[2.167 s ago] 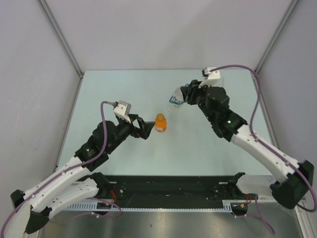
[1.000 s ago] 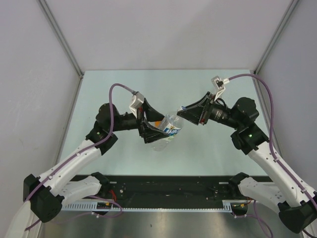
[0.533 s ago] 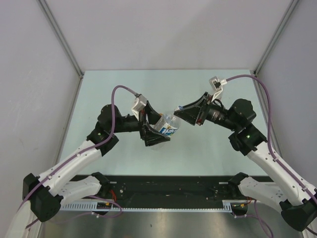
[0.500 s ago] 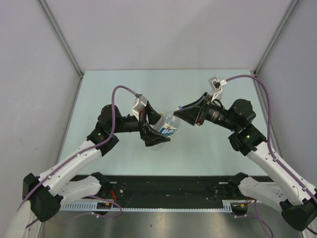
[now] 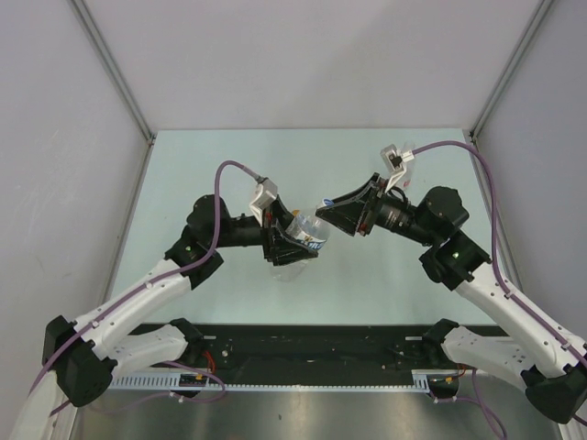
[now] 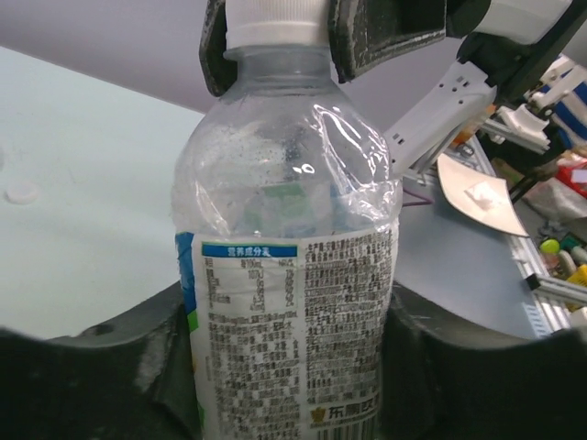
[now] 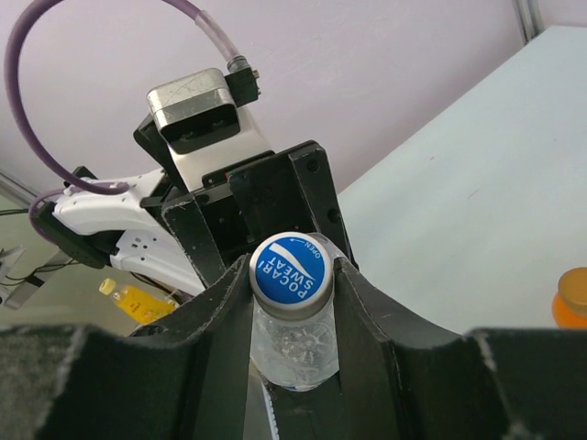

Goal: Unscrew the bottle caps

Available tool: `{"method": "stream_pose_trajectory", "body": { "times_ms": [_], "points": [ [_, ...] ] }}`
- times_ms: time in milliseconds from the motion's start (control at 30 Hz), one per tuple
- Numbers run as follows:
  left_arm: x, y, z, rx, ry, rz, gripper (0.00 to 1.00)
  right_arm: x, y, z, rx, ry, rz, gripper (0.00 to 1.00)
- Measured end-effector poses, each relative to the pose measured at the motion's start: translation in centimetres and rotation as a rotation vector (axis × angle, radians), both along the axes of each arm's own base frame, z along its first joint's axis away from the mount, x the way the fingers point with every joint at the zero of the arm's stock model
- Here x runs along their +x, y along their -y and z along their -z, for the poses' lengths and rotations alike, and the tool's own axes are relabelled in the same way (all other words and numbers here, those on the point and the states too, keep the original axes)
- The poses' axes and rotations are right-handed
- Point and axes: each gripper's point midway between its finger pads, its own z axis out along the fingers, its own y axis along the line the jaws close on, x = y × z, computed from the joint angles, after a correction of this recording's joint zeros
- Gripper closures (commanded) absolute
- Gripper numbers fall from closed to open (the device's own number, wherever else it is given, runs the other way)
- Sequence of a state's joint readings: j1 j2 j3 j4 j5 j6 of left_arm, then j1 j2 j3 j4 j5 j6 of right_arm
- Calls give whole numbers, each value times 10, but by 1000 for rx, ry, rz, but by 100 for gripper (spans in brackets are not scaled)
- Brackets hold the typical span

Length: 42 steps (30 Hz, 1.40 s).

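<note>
Spanning the middle of the top view, the pale green table (image 5: 183, 174) lies under both arms, which reach inward and meet over its middle. The left arm (image 5: 138, 293) comes in from the left and the right arm (image 5: 486, 284) from the right. The left gripper (image 5: 286, 246) is clamped on the body of the clear bottle (image 6: 293, 275), with its dark fingers (image 6: 119, 385) pressed against both sides of the blue-edged label. The bottle is held up over the table centre, its neck pointing toward the right arm. The right gripper (image 7: 292, 284) is closed on the white cap (image 7: 291, 271), one finger at each side, and the cap's blue printed top faces the right wrist camera. The cap sits on the bottle neck. An orange bottle (image 7: 572, 298) shows partly at the edge of the right wrist view, standing on the table. A small whitish disc (image 6: 18, 192) lies flat on the table, well apart from the held bottle.
</note>
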<state>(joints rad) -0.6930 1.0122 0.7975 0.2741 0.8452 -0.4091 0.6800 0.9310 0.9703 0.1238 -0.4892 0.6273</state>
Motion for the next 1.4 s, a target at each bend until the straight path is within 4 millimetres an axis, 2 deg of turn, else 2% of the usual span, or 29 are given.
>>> {"method": "stream_pose_trajectory", "body": {
  "times_ms": [33,100,133,200,233,267,333,367,600,767,967,1100,1200,1400],
  "points": [
    [0,0,0,1,1,-1,58,0,0,0,-1,2,2,89],
    [1,0,0,1,2,-2,60,0,0,1,-2,1,2,64],
    [0,0,0,1,4,-1,62,-1,0,0,-1,1,1,45],
    [0,0,1,1,9,0,63,0,1,0,-2,1,6,32],
    [0,1,1,3,11,2,67,0,1,0,0,1,11,25],
    [0,1,2,6,12,2,71,0,3,-1,2,2,17,22],
    [0,1,4,13,16,1,92,-1,5,-2,1,2,32,16],
    [0,0,5,17,17,-1,100,0,8,-3,0,2,45,15],
    [11,1,24,96,47,-100,100,10,31,-19,14,-3,215,14],
    [13,8,34,174,139,-203,100,17,42,-25,25,-24,317,15],
    [28,9,35,262,273,-401,100,29,43,-6,-25,-90,399,18],
    [44,-1,36,315,332,-550,100,33,45,3,-47,-122,438,29],
    [51,-8,34,345,372,-647,100,36,45,6,-51,-137,454,30],
    [54,-9,38,393,431,-723,100,39,35,17,-76,-161,445,30]
  ]
}}
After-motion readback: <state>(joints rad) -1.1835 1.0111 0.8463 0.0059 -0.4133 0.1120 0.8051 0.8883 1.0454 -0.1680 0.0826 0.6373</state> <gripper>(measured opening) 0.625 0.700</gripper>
